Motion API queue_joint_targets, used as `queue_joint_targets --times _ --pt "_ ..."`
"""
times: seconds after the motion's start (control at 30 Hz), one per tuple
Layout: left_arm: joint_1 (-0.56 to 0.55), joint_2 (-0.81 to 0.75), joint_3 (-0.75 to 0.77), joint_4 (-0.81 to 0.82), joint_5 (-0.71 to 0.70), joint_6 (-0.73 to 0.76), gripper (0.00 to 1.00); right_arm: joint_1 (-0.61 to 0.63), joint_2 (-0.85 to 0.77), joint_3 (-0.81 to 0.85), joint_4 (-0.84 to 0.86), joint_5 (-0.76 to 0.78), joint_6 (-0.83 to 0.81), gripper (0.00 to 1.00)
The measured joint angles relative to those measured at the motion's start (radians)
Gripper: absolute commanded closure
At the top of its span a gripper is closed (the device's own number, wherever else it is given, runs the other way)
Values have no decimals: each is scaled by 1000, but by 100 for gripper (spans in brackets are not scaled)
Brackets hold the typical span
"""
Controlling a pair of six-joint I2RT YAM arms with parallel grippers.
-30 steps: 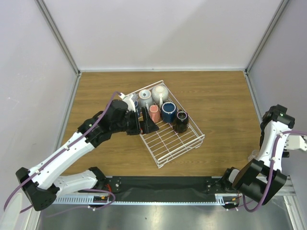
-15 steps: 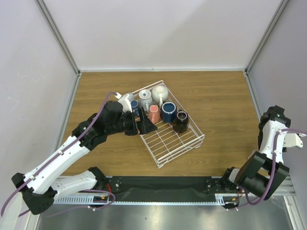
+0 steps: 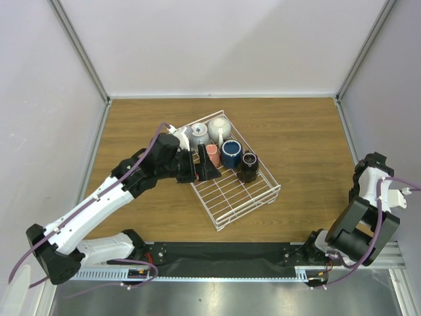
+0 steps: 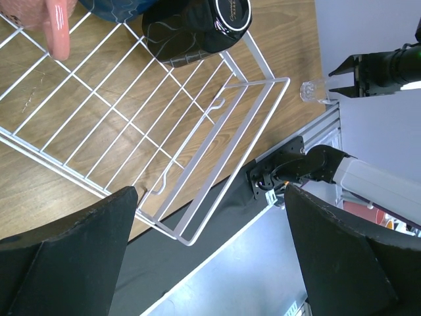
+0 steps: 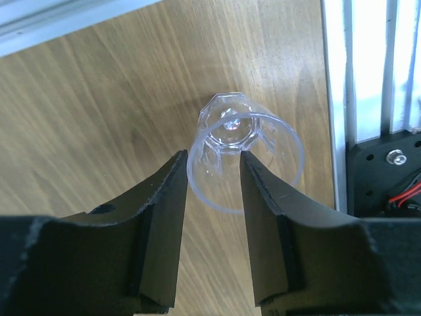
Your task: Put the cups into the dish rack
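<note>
The white wire dish rack (image 3: pixel 240 194) lies slanted mid-table. In its far end stand a grey mug (image 3: pixel 198 131), a cream-white mug (image 3: pixel 219 126), a pink mug (image 3: pixel 212 155), a navy mug (image 3: pixel 230 153) and a black mug (image 3: pixel 248 164). My left gripper (image 3: pixel 198 170) hangs wide open over the rack's left side, holding nothing; its wrist view shows the rack's bare grid (image 4: pixel 217 164) and the black mug (image 4: pixel 197 33). A clear plastic cup (image 5: pixel 243 158) sits near the table's right front corner. My right gripper (image 5: pixel 214 158) hovers at it with jaws half narrowed, left finger by the rim, right finger across the mouth.
The right arm (image 3: pixel 371 174) is folded by the right wall. A metal rail (image 5: pixel 368 79) and the arm's base run just right of the clear cup. Bare wooden table (image 3: pixel 309 138) lies between rack and right arm. The rack's near half holds no mugs.
My right gripper's jaws have narrowed around the clear cup's rim while the right arm drew in. My left gripper stayed in place over the rack, still open.
</note>
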Motion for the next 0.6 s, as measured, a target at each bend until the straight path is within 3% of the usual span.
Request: queue_joint_targets --times 0.1,0.2,0.37,0.5,0.6 --pt "0 11 2 1 5 0 0 -6 19 -19 28 -13 -11 60" --pt "0 27 7 4 7 0 0 -7 41 -34 60 -21 -19 74" --pt "0 54 9 18 16 -1 0 -8 70 -66 102 -41 -28 81" --pt "0 68 10 29 30 -1 0 -8 85 -72 114 -43 -31 100" --pt "0 72 12 35 33 -1 0 -8 94 -66 111 -44 -31 100"
